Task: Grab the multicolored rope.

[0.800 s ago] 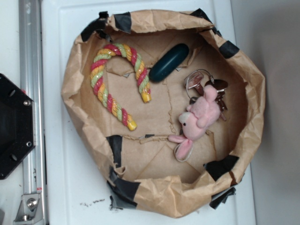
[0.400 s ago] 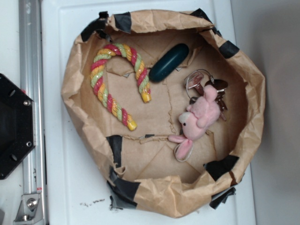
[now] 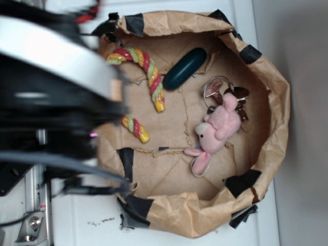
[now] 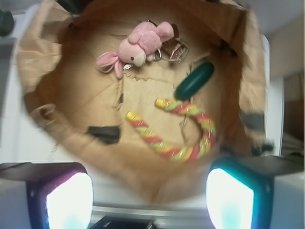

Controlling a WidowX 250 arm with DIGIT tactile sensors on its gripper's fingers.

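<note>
Overhead, the arm point(image 3: 51, 97) fills the left of the exterior view as a blurred black and white mass, covering the left rim of the paper bowl point(image 3: 279, 102) and the middle stretch of the rope point(image 3: 151, 77). What shows of the rope there is its arch near the upper left wall, one yellow-tipped leg pointing down toward the middle, and the other tip poking out from under the arm. From the wrist camera the whole rope point(image 4: 190, 136) is in sight, a U of red, yellow and pale green strands lying on the bowl floor at lower right, its open end facing up and left. A dark green case point(image 4: 194, 80) lies just beside one yellow tip, apart from it by a narrow gap. The pink bunny point(image 4: 138, 45) rests at the far side, with keys point(image 4: 174, 47) touching it. The gripper point(image 4: 150, 193) is above the near rim, well apart from the rope; its two fingers point(image 4: 69, 200) sit at the bottom corners of the wrist view, jaws spread wide with nothing between them.
</note>
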